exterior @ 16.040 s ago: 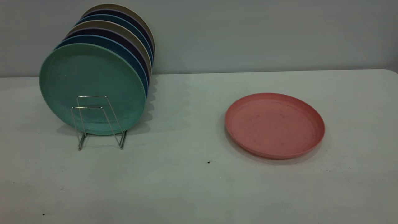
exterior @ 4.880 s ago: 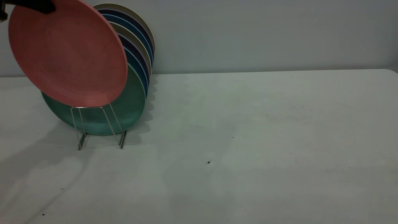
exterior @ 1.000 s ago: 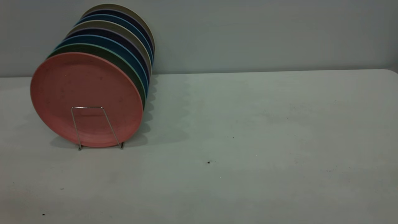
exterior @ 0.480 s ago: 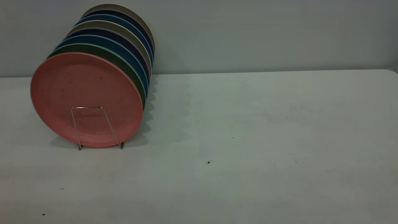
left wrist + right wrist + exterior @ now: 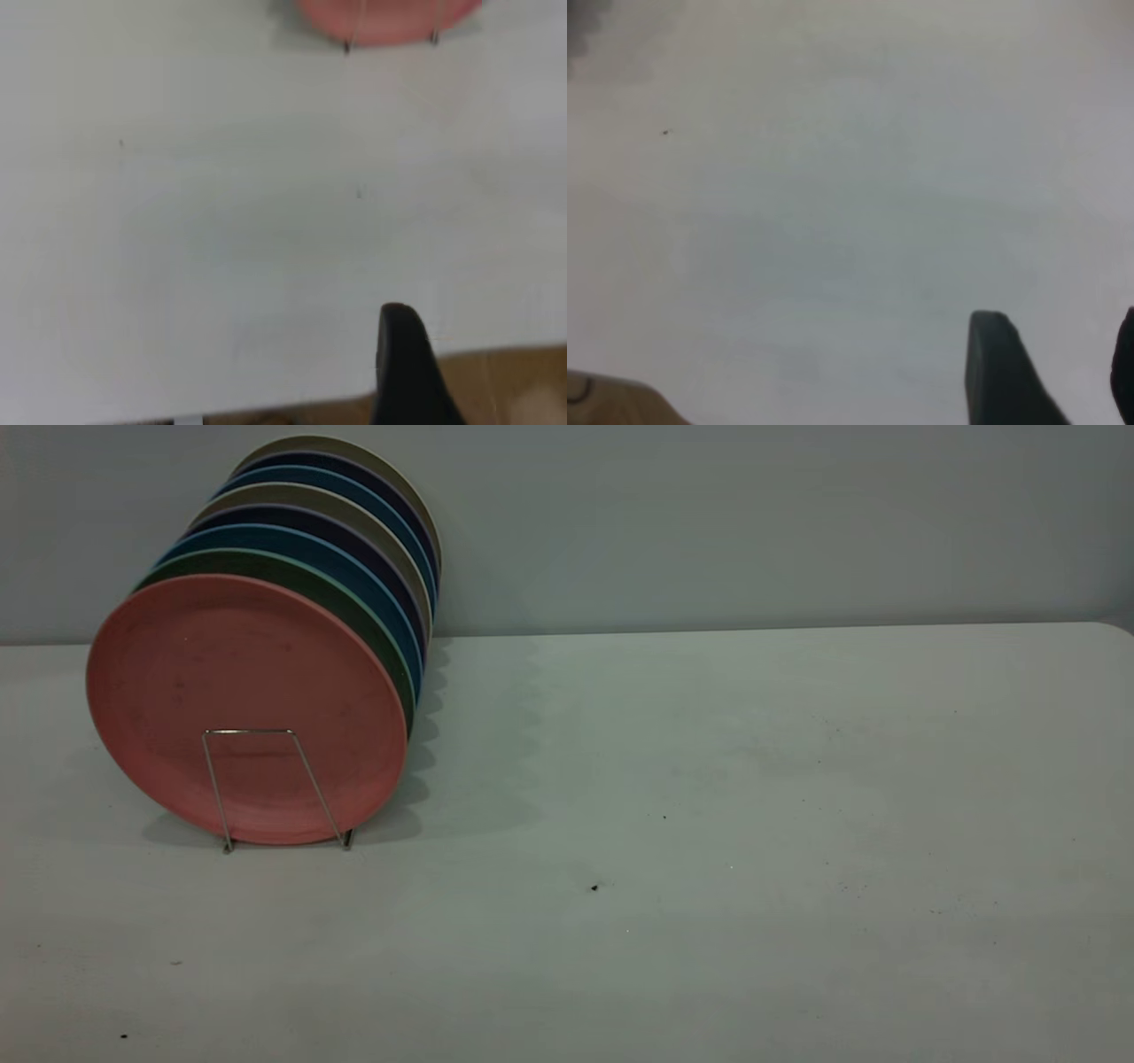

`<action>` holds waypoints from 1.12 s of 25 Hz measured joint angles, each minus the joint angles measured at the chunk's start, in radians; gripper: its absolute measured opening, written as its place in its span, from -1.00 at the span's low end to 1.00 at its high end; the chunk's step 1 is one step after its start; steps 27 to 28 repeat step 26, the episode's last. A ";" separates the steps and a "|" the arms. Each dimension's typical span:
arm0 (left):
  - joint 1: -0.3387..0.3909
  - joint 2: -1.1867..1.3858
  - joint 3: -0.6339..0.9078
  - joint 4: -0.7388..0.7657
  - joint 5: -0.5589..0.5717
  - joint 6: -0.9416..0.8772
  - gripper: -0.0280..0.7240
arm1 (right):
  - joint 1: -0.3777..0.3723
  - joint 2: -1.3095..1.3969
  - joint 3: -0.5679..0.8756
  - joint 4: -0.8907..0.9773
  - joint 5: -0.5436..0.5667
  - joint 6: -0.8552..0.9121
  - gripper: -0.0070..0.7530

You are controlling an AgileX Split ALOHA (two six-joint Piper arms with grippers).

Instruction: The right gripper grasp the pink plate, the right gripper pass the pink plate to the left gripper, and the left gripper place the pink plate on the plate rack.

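The pink plate [image 5: 239,691] stands upright in the front slot of the plate rack [image 5: 248,731], leaning against the teal-green plate [image 5: 266,561] behind it. One silver wire loop crosses its lower face. Nothing holds it. No gripper shows in the exterior view. In the left wrist view my left gripper [image 5: 403,354] is a dark tip over the table's near edge, far from the plate [image 5: 390,22], and it holds nothing. In the right wrist view my right gripper [image 5: 1059,363] is half closed and empty over bare table.
Several more plates in blue, dark purple and beige [image 5: 354,514] fill the rack behind the green one. The grey table [image 5: 709,779] carries a few dark specks [image 5: 594,887]. A wall rises just behind the rack.
The pink plate lay on the table at the right, was then held tilted above the rack, and now stands in the rack. No plate has moved in the last second.
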 joint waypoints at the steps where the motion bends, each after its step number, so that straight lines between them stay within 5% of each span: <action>1: 0.000 -0.025 0.000 0.000 0.001 0.000 0.31 | 0.000 0.000 0.000 0.001 0.000 0.000 -0.14; 28: 0.000 -0.046 0.000 0.000 0.002 0.000 0.31 | 0.000 -0.002 0.000 0.001 0.000 0.001 -0.14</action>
